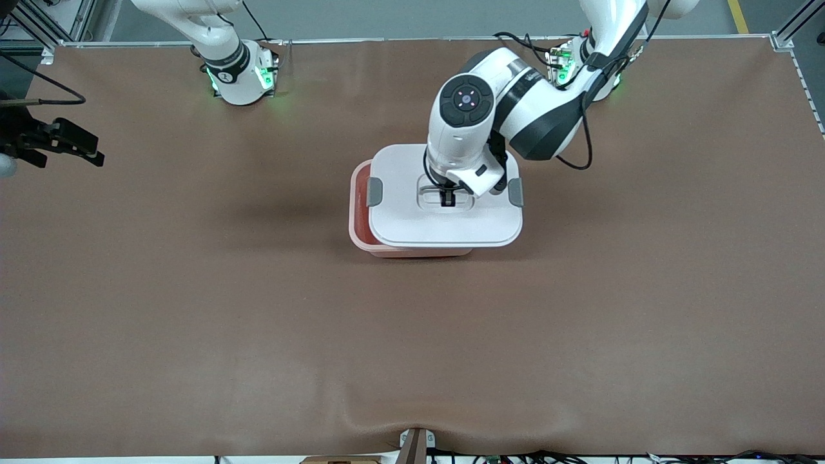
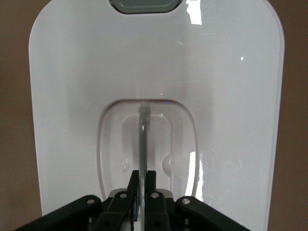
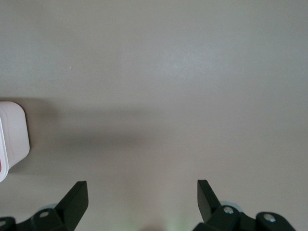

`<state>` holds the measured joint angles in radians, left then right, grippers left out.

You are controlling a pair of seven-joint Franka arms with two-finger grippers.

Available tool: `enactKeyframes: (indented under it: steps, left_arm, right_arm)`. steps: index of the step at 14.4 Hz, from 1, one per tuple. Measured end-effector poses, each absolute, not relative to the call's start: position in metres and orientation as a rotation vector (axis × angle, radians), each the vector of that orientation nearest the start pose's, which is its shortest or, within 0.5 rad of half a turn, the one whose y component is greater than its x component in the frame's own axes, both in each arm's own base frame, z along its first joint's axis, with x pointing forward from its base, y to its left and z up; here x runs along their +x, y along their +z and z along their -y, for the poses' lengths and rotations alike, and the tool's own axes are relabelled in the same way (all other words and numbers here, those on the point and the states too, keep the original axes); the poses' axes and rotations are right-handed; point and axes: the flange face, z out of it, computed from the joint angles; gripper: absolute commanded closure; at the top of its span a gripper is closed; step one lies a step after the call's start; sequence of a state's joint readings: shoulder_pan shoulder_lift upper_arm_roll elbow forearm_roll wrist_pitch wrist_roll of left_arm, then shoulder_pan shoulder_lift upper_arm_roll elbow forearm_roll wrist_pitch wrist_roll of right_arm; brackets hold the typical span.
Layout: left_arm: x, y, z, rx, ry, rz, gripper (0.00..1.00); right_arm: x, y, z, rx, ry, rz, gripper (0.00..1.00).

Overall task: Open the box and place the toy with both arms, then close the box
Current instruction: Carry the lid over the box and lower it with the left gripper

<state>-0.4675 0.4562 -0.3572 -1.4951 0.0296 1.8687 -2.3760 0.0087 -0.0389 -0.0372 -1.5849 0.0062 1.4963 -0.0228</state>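
The box's pale pink tub [image 1: 356, 237] stands mid-table. Its white lid [image 1: 412, 222], with grey side clips [image 1: 374, 191], lies over the tub, shifted toward the left arm's end, so a strip of the tub is uncovered. A reddish-pink patch [image 1: 361, 193] shows in that strip; I cannot make out the toy's shape. My left gripper [image 1: 448, 196] is shut on the lid's clear handle [image 2: 143, 137], and its own wrist view [image 2: 143, 177] shows this. My right gripper [image 1: 90, 151] is open and empty over the table's right-arm end, also seen in its wrist view [image 3: 142, 185].
Brown cloth covers the table [image 1: 258, 309]. A corner of the box [image 3: 12, 134] shows at the edge of the right wrist view. The left arm's wrist [image 1: 535, 122] hangs over the table above the box. A clamp [image 1: 416, 444] sits at the table edge nearest the front camera.
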Motion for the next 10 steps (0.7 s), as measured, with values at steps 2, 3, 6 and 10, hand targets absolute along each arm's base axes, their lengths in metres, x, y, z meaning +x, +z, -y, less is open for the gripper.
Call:
enactKeyframes:
  steps: [2,3,6,10]
  left_arm:
    - [0.486,0.411,0.479,2.239,-0.202,-2.26,1.0]
    - [0.484,0.407,0.484,2.241,-0.188,-2.254,1.0]
    - [0.476,0.397,0.5,2.227,-0.147,-2.268,1.0]
    - [0.471,0.389,0.517,2.212,-0.123,-2.276,1.0]
  right_arm:
    - [0.534,0.633,0.015,-3.124,0.076,-0.047,0.0]
    - [0.534,0.633,0.016,-3.123,0.076,-0.056,0.0]
    - [0.534,0.634,0.016,-3.123,0.074,-0.062,0.0]
    - [0.535,0.65,0.013,-3.123,0.019,-0.057,0.0]
